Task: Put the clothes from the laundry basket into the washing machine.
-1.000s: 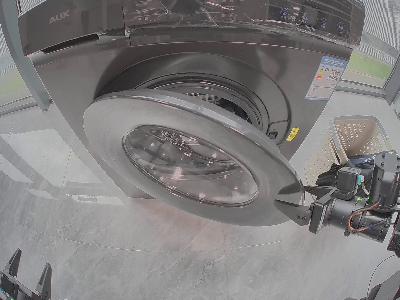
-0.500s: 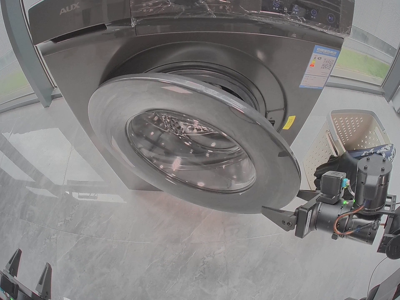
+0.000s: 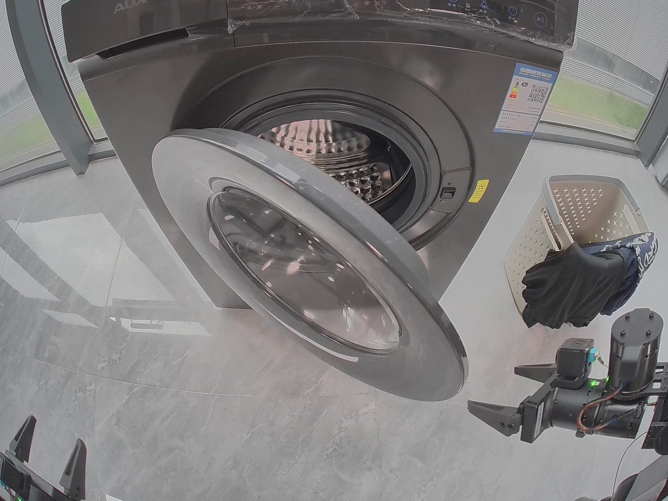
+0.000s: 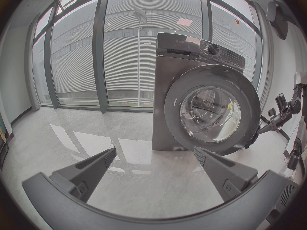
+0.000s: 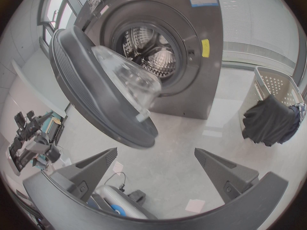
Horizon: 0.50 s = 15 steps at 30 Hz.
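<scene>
Both left gripper (image 4: 154, 150) and right gripper (image 3: 495, 387) gape empty; dark clothes (image 3: 570, 287), maybe knit, drape perforated basket (image 3: 532, 245).

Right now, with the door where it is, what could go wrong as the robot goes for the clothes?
1. The door stands only partway open, across part of the drum mouth; an arm carrying clothes may strike it.
2. The black garment hangs over the rim of the laundry basket against a blue garment; pulling it may drag both or tip the basket.
3. The open right gripper sits near the door's edge; a turn could knock it.
</scene>
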{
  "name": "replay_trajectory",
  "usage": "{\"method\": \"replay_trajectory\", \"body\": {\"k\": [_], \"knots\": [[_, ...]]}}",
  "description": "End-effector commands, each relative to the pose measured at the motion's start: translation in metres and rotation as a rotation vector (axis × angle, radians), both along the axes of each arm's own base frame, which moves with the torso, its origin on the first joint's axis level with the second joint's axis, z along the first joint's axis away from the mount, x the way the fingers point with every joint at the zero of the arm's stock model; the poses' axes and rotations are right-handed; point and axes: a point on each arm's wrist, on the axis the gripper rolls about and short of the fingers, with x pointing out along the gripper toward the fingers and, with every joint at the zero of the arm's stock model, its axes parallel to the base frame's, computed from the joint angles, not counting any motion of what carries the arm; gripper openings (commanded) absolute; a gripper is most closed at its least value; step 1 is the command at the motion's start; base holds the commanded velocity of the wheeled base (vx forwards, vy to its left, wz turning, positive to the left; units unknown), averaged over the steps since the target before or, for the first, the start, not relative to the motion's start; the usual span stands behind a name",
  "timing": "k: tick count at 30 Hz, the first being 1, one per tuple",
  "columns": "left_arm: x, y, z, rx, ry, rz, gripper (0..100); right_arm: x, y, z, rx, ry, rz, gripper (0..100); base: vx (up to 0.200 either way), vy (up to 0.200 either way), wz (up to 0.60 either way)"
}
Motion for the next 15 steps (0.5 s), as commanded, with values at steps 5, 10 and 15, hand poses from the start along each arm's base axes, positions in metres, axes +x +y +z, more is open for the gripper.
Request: {"method": "replay_trajectory", "body": {"k": [5, 10, 15], "knots": [[0.001, 0.000, -0.005, 0.000, 0.007, 0.002, 100, 0.022, -0.022, 0.003, -0.005, -0.012, -0.151, 100, 0.000, 0.000, 0.00], [0.001, 0.000, -0.005, 0.000, 0.007, 0.002, 100, 0.049, -0.006, 0.020, 0.026, -0.059, -0.149, 100, -0.080, 0.000, 0.00], [0.001, 0.000, -0.004, 0.000, 0.005, 0.000, 100, 0.061, 0.010, 0.021, 0.028, -0.060, -0.124, 100, -0.160, 0.000, 0.00]]}}
